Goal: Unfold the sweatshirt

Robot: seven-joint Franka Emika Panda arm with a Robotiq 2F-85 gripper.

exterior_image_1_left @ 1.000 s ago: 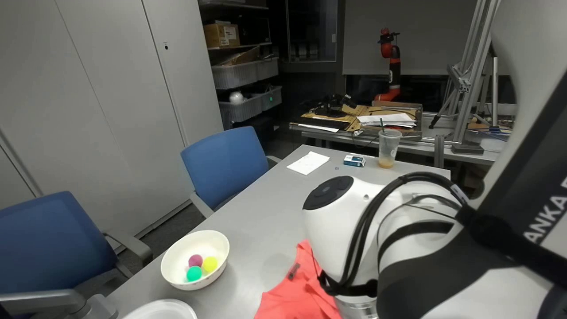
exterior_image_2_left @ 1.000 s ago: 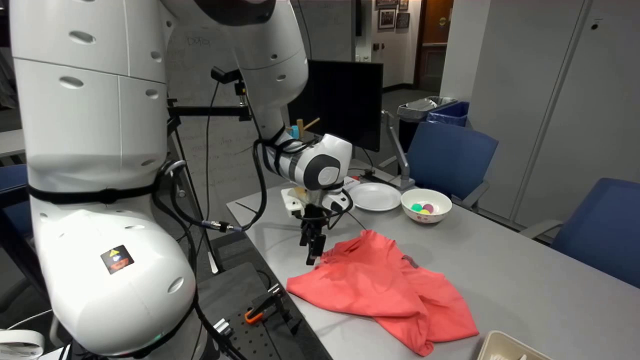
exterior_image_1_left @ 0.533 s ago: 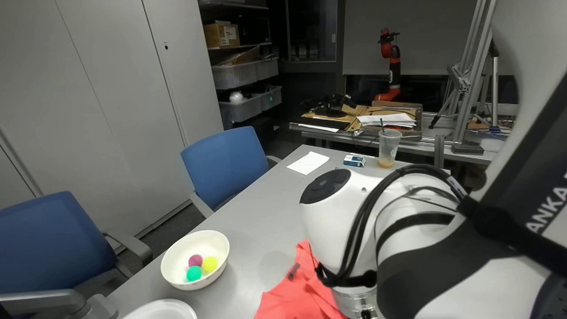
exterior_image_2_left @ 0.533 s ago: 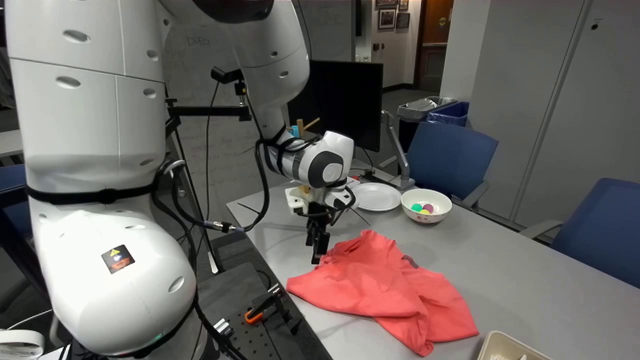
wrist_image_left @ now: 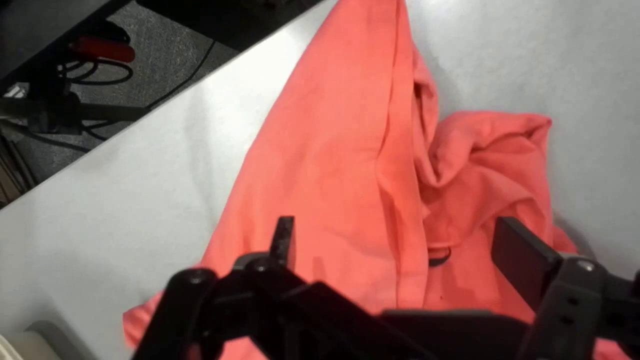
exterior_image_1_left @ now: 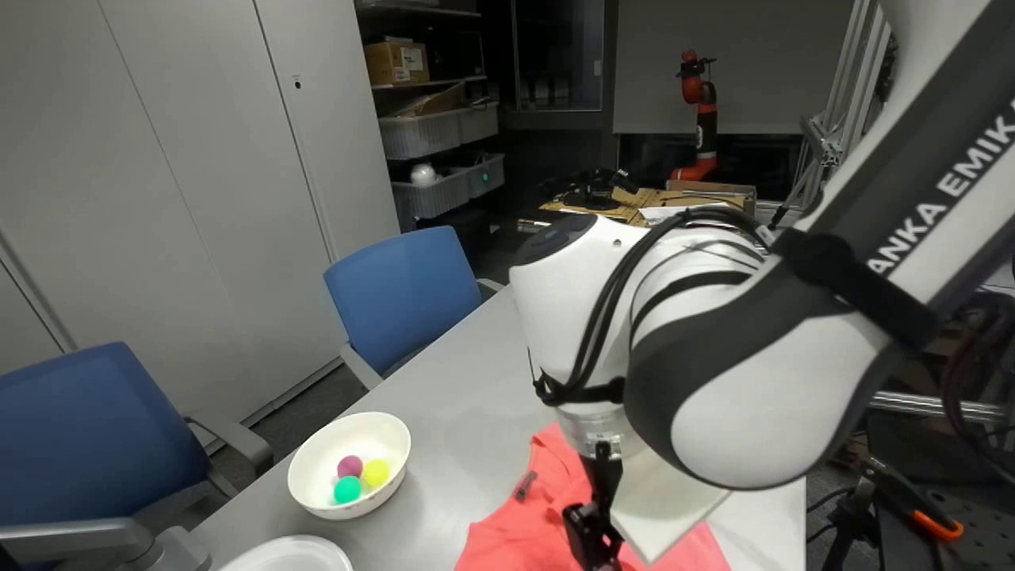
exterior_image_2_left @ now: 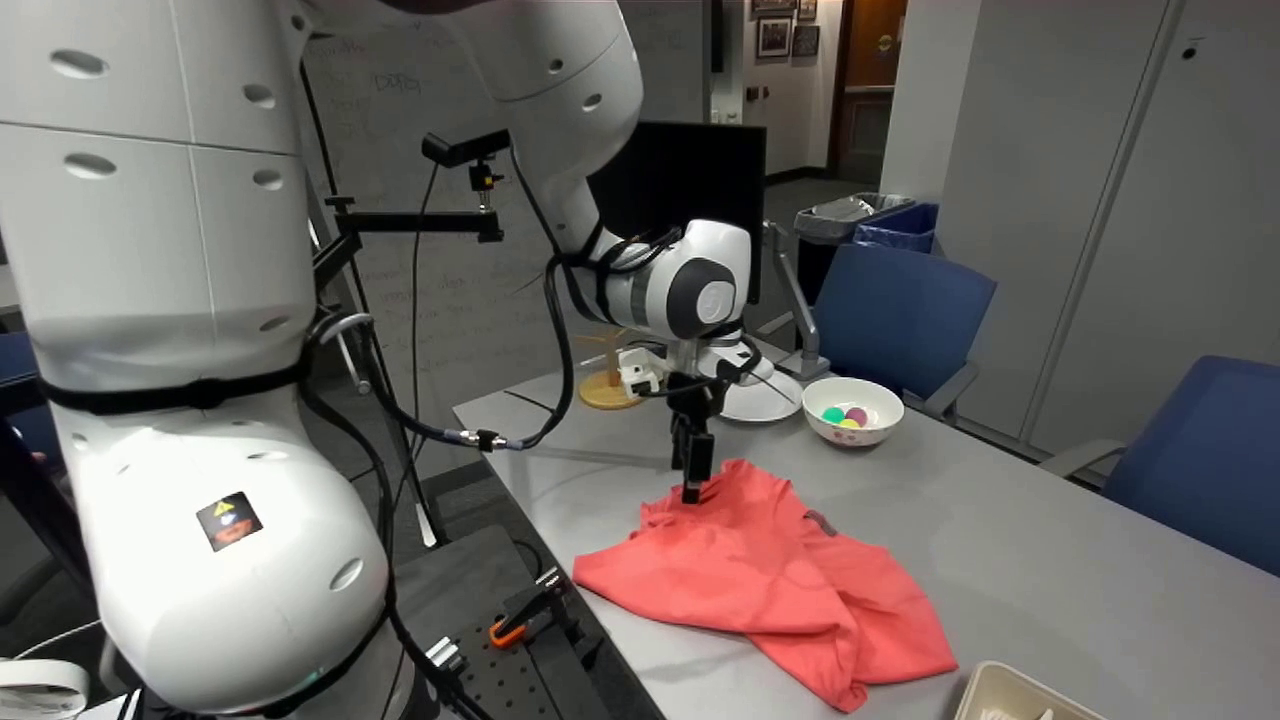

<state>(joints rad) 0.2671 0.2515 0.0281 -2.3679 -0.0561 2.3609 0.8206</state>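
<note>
The coral-red sweatshirt lies crumpled and folded over on the grey table, near its edge. It shows partly behind the arm in an exterior view. In the wrist view the sweatshirt has a long folded hem down its middle, with bunched fabric to the right and a small dark mark beside the hem. My gripper is open with nothing between its fingers, which point down over the cloth. In an exterior view the gripper is at the sweatshirt's far end, seemingly just above it. No light print is visible.
A white bowl with 3 coloured balls and a white plate stand beyond the sweatshirt. A beige tray is at the near corner. A round wooden stand is behind the gripper. Blue chairs line the table.
My gripper has moved from beside the sweatshirt's edge to over its far end, and the arm has swung with it. The sweatshirt has not moved.
</note>
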